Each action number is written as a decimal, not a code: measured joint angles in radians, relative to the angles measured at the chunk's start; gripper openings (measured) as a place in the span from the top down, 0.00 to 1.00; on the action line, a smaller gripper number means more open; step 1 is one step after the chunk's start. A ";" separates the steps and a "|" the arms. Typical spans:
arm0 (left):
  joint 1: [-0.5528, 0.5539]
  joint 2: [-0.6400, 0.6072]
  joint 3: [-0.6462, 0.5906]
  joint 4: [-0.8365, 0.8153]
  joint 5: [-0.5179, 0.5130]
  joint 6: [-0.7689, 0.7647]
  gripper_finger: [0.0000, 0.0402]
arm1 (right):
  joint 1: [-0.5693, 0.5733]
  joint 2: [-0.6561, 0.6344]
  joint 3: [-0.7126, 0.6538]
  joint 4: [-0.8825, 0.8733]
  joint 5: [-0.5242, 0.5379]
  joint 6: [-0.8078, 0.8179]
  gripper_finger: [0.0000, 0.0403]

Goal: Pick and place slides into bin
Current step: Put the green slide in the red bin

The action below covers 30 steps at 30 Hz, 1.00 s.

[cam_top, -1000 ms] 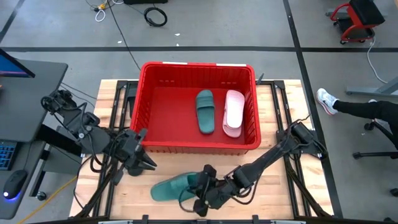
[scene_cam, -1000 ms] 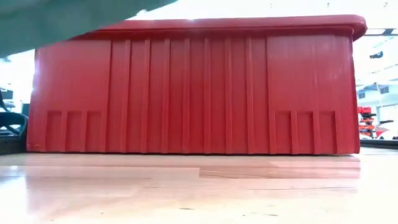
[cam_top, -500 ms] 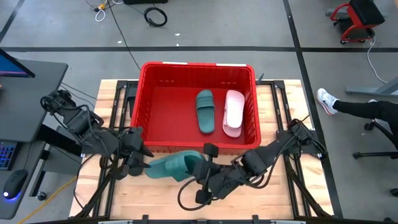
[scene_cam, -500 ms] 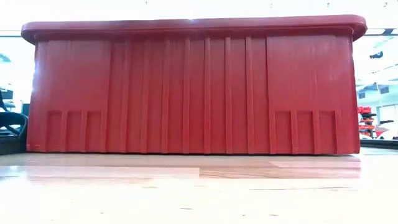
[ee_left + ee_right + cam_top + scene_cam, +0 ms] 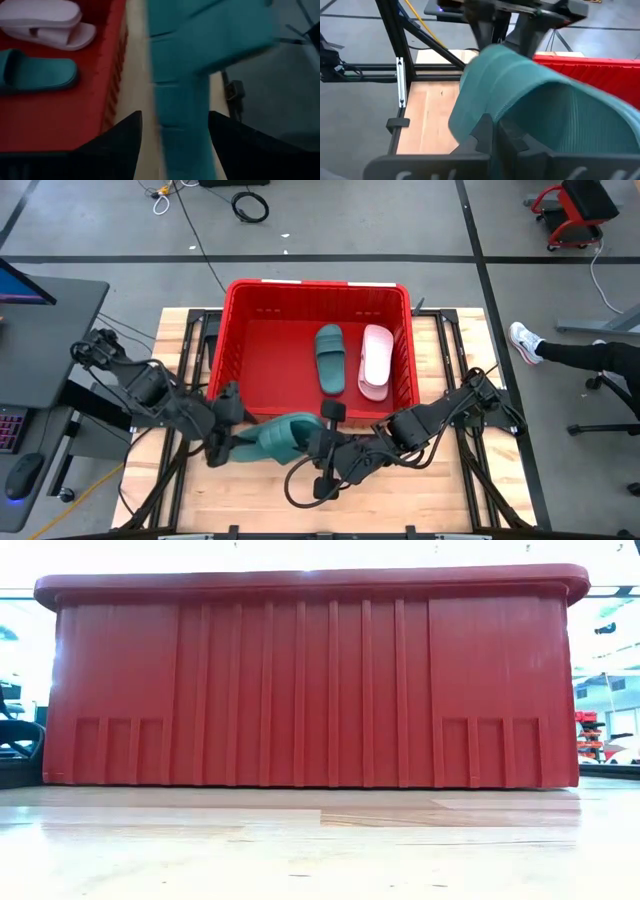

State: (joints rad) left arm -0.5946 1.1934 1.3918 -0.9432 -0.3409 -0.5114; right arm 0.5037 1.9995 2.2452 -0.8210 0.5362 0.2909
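Wooden tabletop (image 5: 440, 490) carried your red bin (image 5: 240, 320), with one teal slide (image 5: 330, 360) and the pink slides (image 5: 376, 362) lying inside it toward 3 o'clock. Your right gripper (image 5: 322, 448) stayed clamped on a second teal slide (image 5: 275, 438) — lifted just off the bin's 6 o'clock wall. Your left gripper (image 5: 226, 442), jaws spread, straddled its far end.

Bright even light; left wrist view motion-blurred

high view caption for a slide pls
Right end effector holds a teal slide beside the red bin; left end effector open.
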 joint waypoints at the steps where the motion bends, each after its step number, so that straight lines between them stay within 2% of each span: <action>1: 0.004 -0.001 0.000 -0.005 -0.002 0.000 0.42 | 0.000 0.000 0.000 0.001 -0.007 0.001 0.98; 8: 0.016 -0.011 0.000 -0.008 0.002 0.004 0.43 | 0.013 0.000 0.000 -0.001 -0.019 0.019 0.97; 16: 0.016 0.023 0.000 0.004 0.057 0.026 0.49 | 0.005 0.000 0.000 0.025 0.002 -0.013 0.98; 21: 0.017 0.033 -0.001 0.010 0.087 0.026 0.59 | -0.006 0.000 0.000 0.053 0.010 -0.047 0.97; 25: 0.023 0.030 0.000 0.015 0.088 0.031 0.79 | -0.009 0.000 0.000 0.083 0.006 -0.082 0.97; 30: 0.030 0.006 0.000 0.012 0.117 0.065 0.81 | -0.010 0.000 0.000 0.101 0.009 -0.098 0.90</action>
State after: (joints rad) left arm -0.5651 1.1996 1.3914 -0.9310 -0.2240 -0.4465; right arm 0.4942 1.9995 2.2452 -0.7203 0.5457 0.1925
